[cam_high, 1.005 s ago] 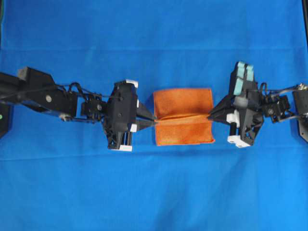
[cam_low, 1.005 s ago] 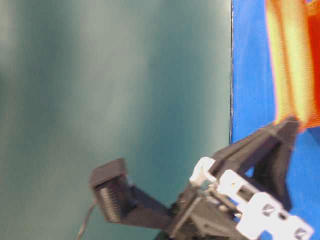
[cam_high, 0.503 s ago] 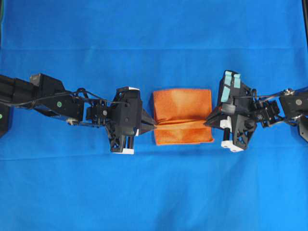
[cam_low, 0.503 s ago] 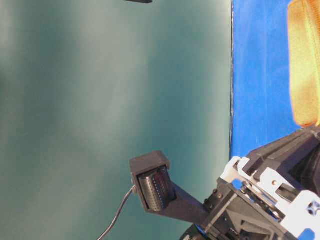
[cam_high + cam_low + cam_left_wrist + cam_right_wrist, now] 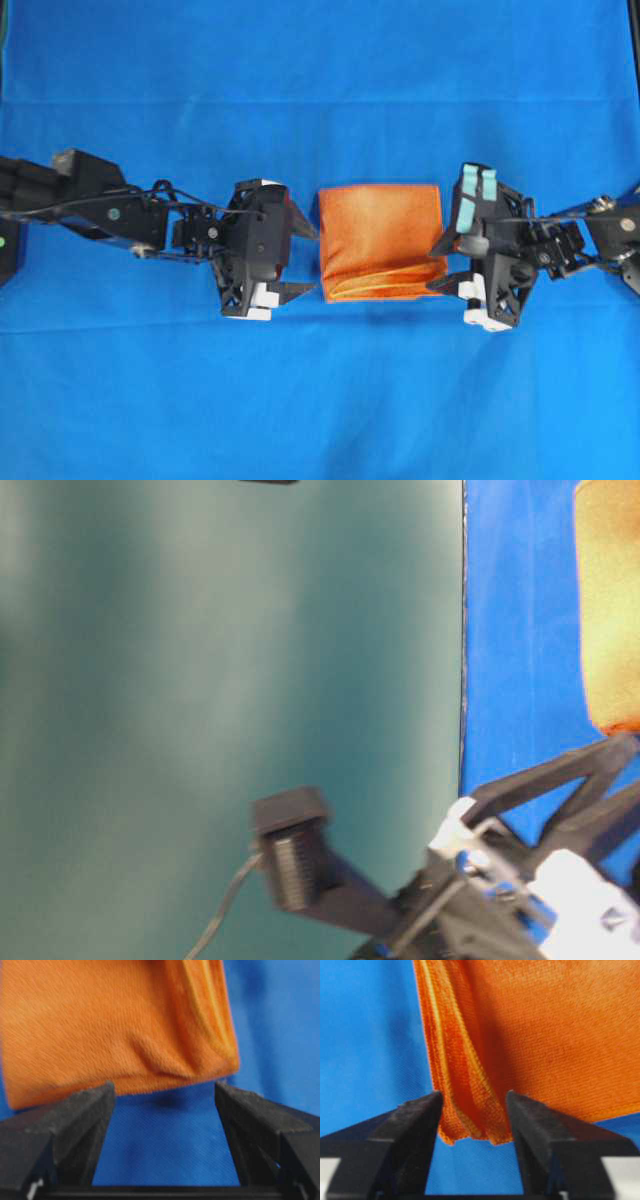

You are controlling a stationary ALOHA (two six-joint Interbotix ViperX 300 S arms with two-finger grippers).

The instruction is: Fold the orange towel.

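One orange towel [image 5: 380, 240] lies on one blue table covering [image 5: 320, 400]. Two grippers flank it: the left gripper [image 5: 303, 260] and the right gripper [image 5: 440, 265].

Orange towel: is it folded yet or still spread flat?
Folded. The orange towel lies doubled on the blue covering, with layered edges showing along its near side, slightly puffed rather than pressed flat.

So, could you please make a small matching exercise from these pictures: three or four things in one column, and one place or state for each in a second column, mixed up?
Column one:
1. orange towel
2. left gripper
3. right gripper
4. blue table covering

Column two:
A. open, at the towel's left edge in the overhead view
B. spread under everything
C. folded, lying flat between the two grippers
D. open, jaws on either side of the towel's layered corner

Right pairs: 1-C, 2-A, 3-D, 4-B
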